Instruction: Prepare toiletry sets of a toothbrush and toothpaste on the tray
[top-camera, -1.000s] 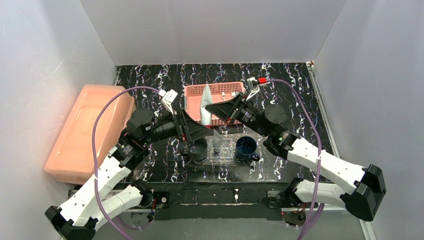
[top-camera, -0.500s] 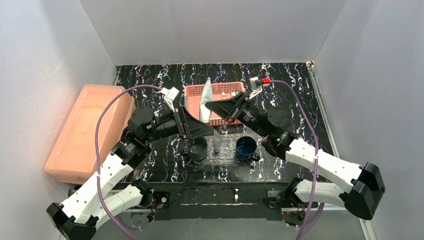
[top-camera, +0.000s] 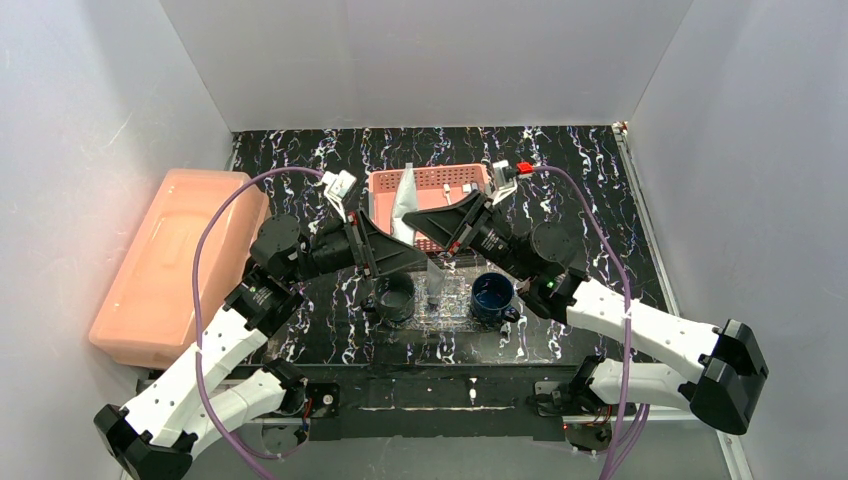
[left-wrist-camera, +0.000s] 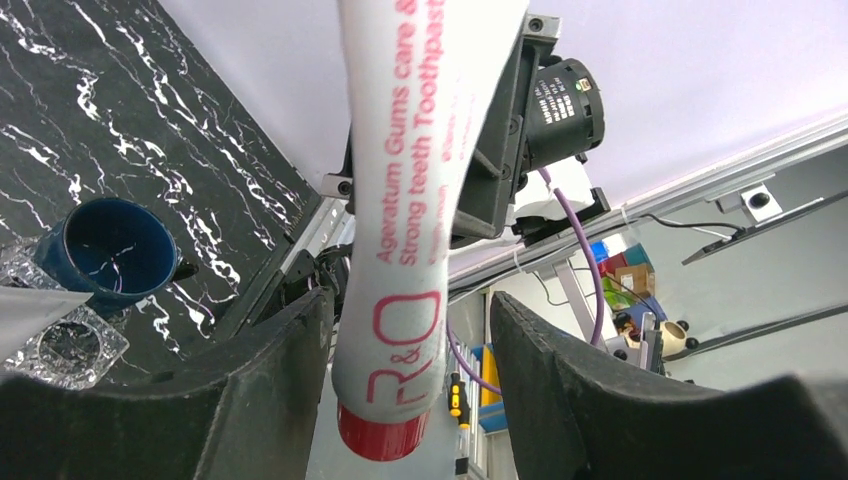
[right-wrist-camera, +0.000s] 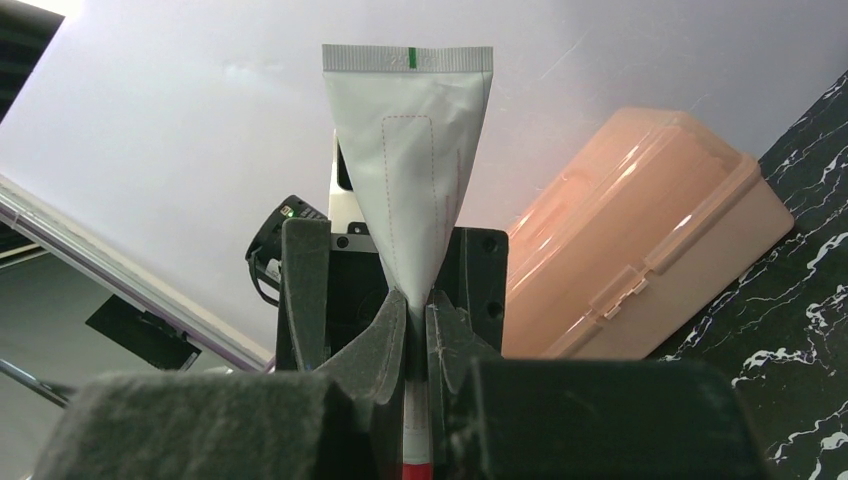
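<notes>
So, my right hand (right-wrist-camera: 415, 310) is clamped on the toothpaste tube (left-wrist-camera: 420, 200), pads pressed flat against its body. The tube hangs in the air over the gap between the pink basket (top-camera: 450, 180) and the tray (top-camera: 458, 305). Its long axis runs steeply, with the crimped end up and away over the basket and the red cap end down towards my left wrist.

My left hand (left-wrist-camera: 408, 310) straddles the cap end with its fingers apart. One finger is just beside the tube wall and the other shows a clear gap, so I judge it has no grip on the tube yet. This looks like a handover, and the move turns on the left fingers meeting across the tube's narrow, round end while the right hand holds it.

Both hands are at the tube, so neither is nearer to it. The tray lies on the tabletop just below and to the near side of them. It sits between a dark cup (top-camera: 395, 298) on my left and a blue cup (top-camera: 493, 295) on my right, both close to its edges. They would crowd a long tube laid crosswise.

Something pale stands at the tray's far edge, but I cannot tell what it is. The salmon box (top-camera: 175, 265) sits well apart on the left. The toothbrush I cannot pick out in any view.
</notes>
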